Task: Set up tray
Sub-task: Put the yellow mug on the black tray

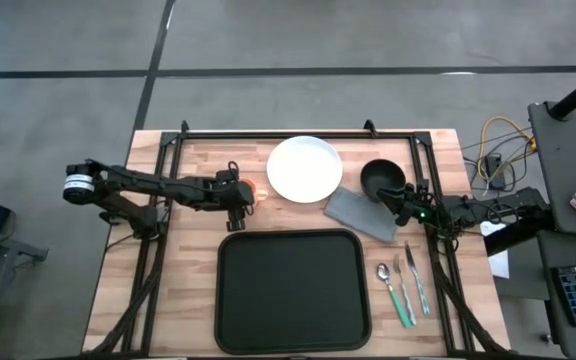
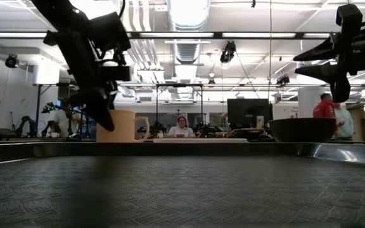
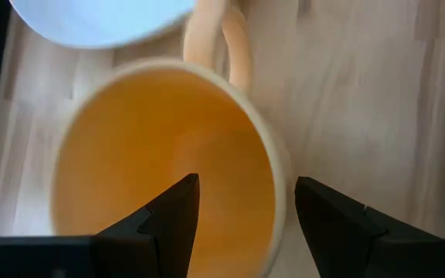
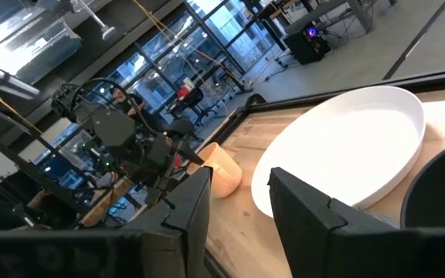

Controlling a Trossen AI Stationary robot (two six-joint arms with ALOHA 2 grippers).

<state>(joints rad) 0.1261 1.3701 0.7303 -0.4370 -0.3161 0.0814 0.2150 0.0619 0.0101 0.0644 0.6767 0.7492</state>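
Note:
The black tray lies flat at the table's near middle. A cream mug with an orange inside stands upright left of the white plate, its handle toward the plate. My left gripper is open, lowered at the mug's rim. One finger is over the hollow and the other outside the wall, with a gap on both sides. My right gripper is open and raised in the air by the black bowl, touching nothing.
A grey folded napkin lies between the plate, the bowl and the tray. A spoon, a fork and a knife lie side by side right of the tray. Bare wood shows left of the tray. People sit in the room beyond the table.

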